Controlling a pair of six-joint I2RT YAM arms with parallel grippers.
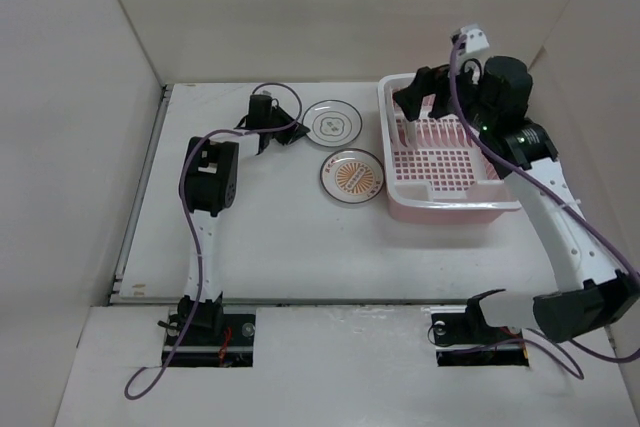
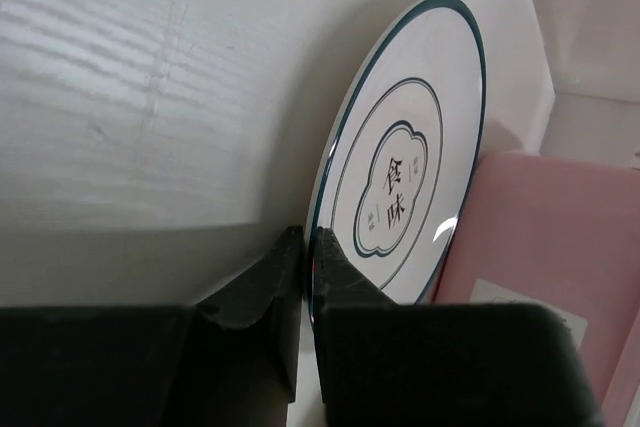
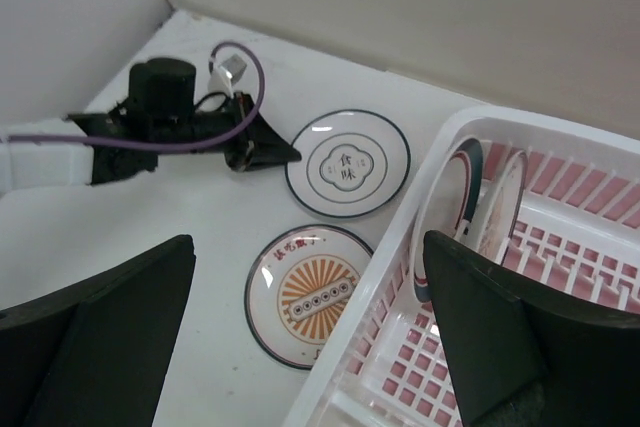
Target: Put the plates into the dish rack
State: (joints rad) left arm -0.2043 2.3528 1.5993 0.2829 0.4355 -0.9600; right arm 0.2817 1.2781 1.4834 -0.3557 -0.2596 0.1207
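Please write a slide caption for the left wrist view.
Left gripper pinching the rim of the teal-rimmed plate, dish rack beside it.

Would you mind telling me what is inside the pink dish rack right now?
A plate and a second plate stand on edge in the dish rack's divider slots. The right gripper's finger hides part of their lower edges, and from above the right arm covers them.

食味 at centre of teal-rimmed plate (image 2: 402,162), smaller characters illegible
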